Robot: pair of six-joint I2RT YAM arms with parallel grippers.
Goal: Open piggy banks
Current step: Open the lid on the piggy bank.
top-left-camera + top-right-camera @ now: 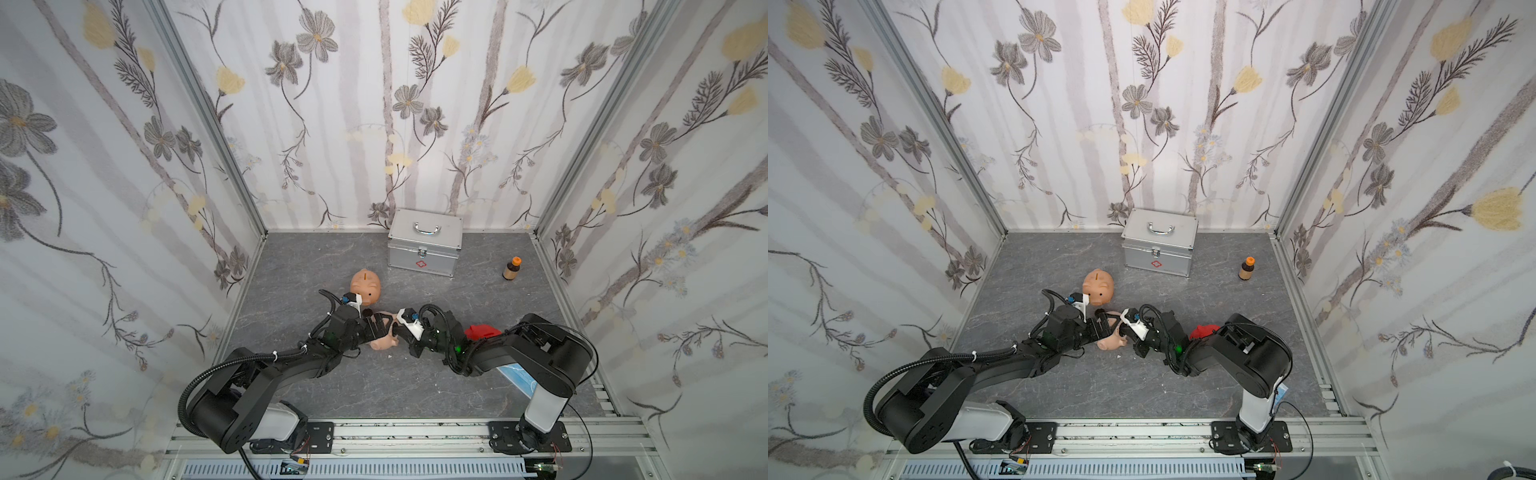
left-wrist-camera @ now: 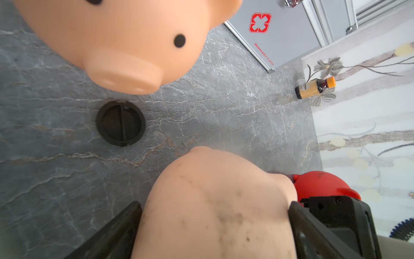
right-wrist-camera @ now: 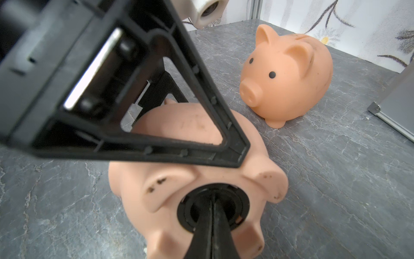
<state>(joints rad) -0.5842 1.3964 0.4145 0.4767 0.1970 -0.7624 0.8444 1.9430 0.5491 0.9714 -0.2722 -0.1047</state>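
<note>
Straddling the tipped pink piggy bank (image 3: 201,157) near the table's (image 1: 415,386) middle, the left gripper (image 2: 215,224) clamps its body at full spread, while the right gripper's (image 3: 211,224) jaws pinch together on its black plug (image 3: 212,206).

One peach piggy bank (image 3: 289,78) stands upright, its loose black plug (image 2: 121,122) lying just beside it. A second peach piggy bank (image 3: 179,183) lies tipped over, plug (image 3: 212,207) still fitted. The red piggy bank (image 2: 318,186) sits near it.

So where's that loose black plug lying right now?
The black plug lies on the grey table in the left wrist view, between the upright peach pig and the pig inside the left gripper.
</note>
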